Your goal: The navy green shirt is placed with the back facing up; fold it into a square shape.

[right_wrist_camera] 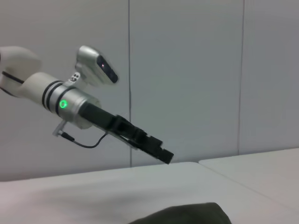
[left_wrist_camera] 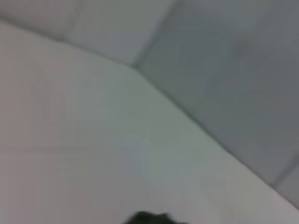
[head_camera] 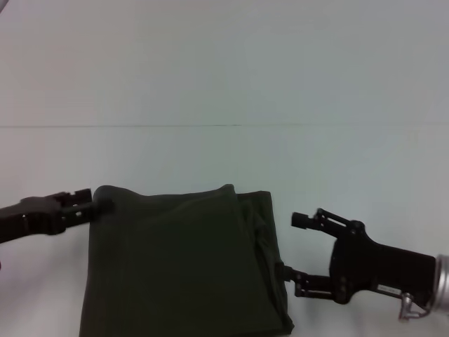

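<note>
The navy green shirt (head_camera: 182,267) lies folded into a rough square at the table's near edge, with a narrower layer showing along its right side. My left gripper (head_camera: 92,204) is at the shirt's far left corner. In the right wrist view that left gripper (right_wrist_camera: 164,155) hangs half open above the table with no cloth in it, clear of the shirt (right_wrist_camera: 187,214) below. My right gripper (head_camera: 295,247) stands open just off the shirt's right edge, one finger near the hem, with nothing between its fingers. The left wrist view shows only a dark sliver (left_wrist_camera: 152,218) on pale table.
The pale table (head_camera: 224,84) stretches far beyond the shirt, with a thin seam line (head_camera: 224,126) running across it. Grey wall panels (right_wrist_camera: 187,70) stand behind the table.
</note>
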Robot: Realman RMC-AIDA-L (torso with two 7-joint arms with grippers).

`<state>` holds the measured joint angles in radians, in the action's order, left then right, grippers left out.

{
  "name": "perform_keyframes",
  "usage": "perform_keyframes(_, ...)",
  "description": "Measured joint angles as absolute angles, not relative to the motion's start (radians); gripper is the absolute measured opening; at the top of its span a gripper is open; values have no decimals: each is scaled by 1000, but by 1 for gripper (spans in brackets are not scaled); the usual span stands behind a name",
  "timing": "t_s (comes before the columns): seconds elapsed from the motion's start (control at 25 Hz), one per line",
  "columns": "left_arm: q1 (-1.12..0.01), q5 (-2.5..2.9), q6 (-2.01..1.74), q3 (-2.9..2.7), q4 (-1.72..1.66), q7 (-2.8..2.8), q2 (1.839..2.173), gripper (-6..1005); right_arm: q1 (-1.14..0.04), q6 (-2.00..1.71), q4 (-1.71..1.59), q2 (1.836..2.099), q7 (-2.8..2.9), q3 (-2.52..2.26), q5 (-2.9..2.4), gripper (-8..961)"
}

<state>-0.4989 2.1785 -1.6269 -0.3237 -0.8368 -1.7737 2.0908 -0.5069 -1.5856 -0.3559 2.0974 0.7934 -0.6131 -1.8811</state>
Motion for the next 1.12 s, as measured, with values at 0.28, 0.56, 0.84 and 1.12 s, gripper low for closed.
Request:
perform_keyframes(0.28,-372,2065,-1943,-320,-915,-1323,2148,900,-549,-1582,-350,2097,819,-698,-1879,916)
perform_keyframes(0.56,-201,2072,-1972,-317,-882,-1031,2176,951,-484,-1592,-352,2096,772,-740,-1880,916)
perform_keyframes(0.84,-157,2181,-1922,-288,-805,-904,2177,934,-411,-1595,-302,2097,616,-729,-1870,917)
perform_keyframes(1.12,-181,2206,-1897,-299,-766,-894,2177,934,-398,-1571,-267,2097,584,-722,-1866,917)
